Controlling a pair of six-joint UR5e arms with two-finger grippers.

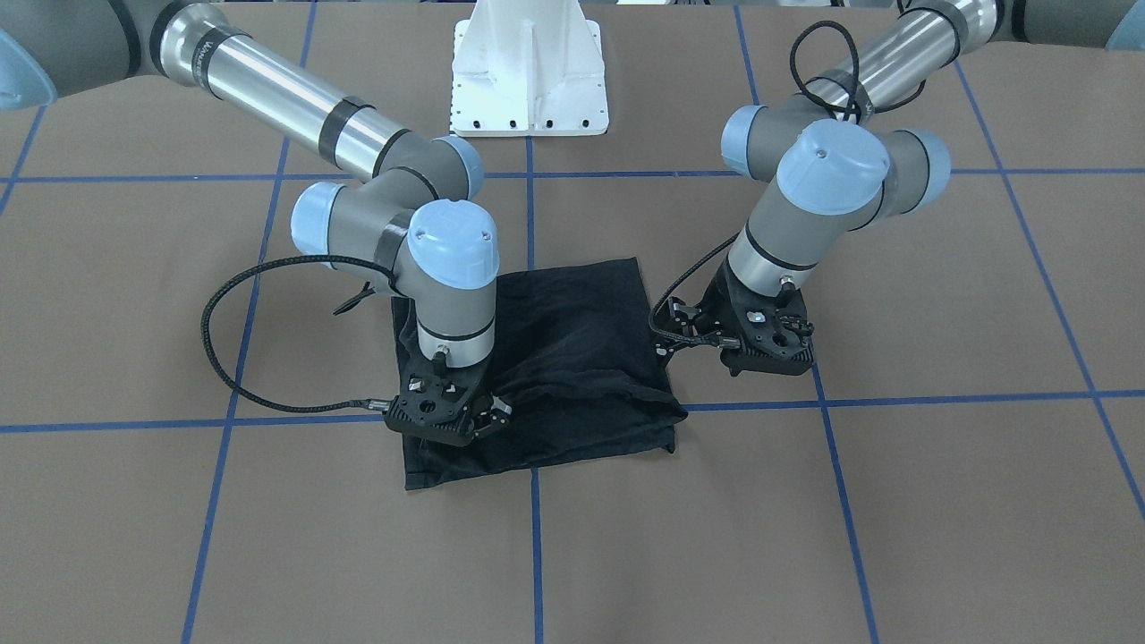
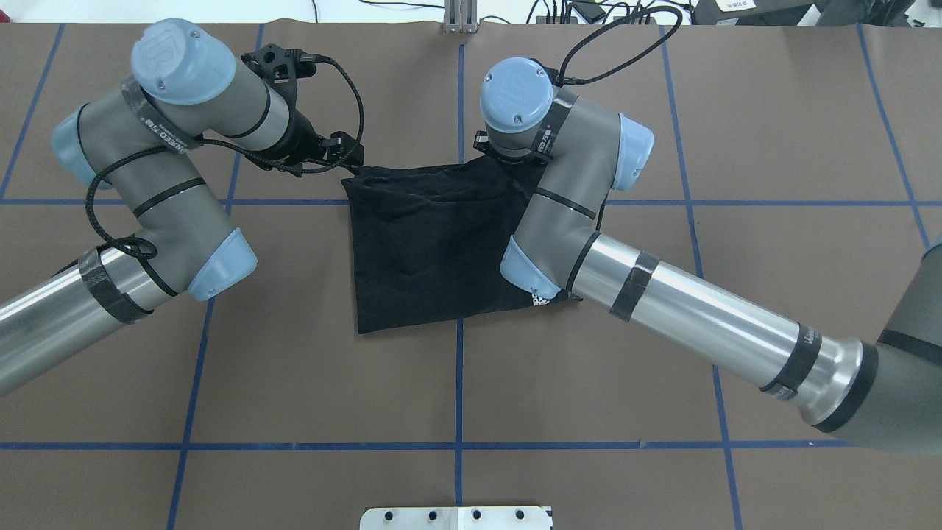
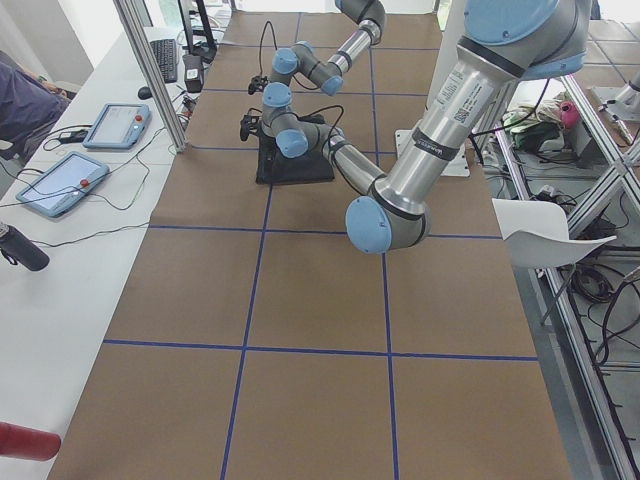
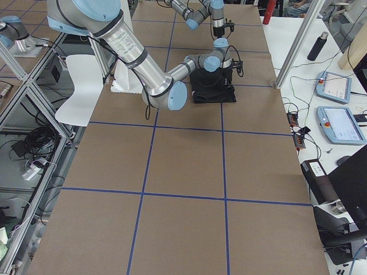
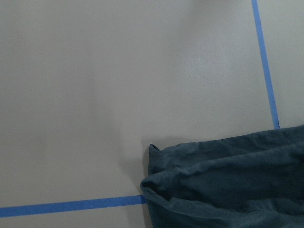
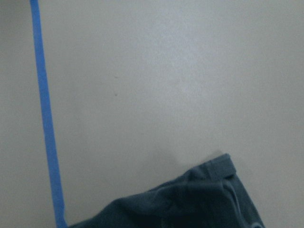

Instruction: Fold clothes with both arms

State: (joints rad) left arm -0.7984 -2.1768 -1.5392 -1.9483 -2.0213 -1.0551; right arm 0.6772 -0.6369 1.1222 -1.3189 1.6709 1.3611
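Bare brown table (image 1: 626, 555) with blue tape lines (image 1: 537, 555) fills the foreground of the front-facing view. Next comes the near hem of the black T-shirt (image 1: 572, 358), which lies at the table's centre in a compact, roughly square bundle. A small white print shows at one corner. Its near edge is puffy, with a loose lip sagging towards the corner on the left arm's side. Right gripper (image 1: 452, 425) sits low over the near corner on its own side, wrist straight down, at or close to the cloth. Its fingers are hidden under the body, so I cannot tell whether they are apart or pinching cloth. Left gripper (image 1: 767, 353) hangs just beside the shirt's side edge, over bare table and not touching the cloth, wrist tilted inward. Cannot tell its fingers' state either; neither wrist view shows them, only a shirt corner low in frame. Judgement: folding looks far along, and a last fold or tidy is likely in hand. To do it well, both grippers should take matching corners through every layer, lift level and together, and lay edge on edge so the puffy lip flattens. Farther back, right arm (image 1: 268, 89) and left arm (image 1: 832, 179) reach in from either side, elbows bent, with the white base pedestal (image 1: 530, 80) between them.
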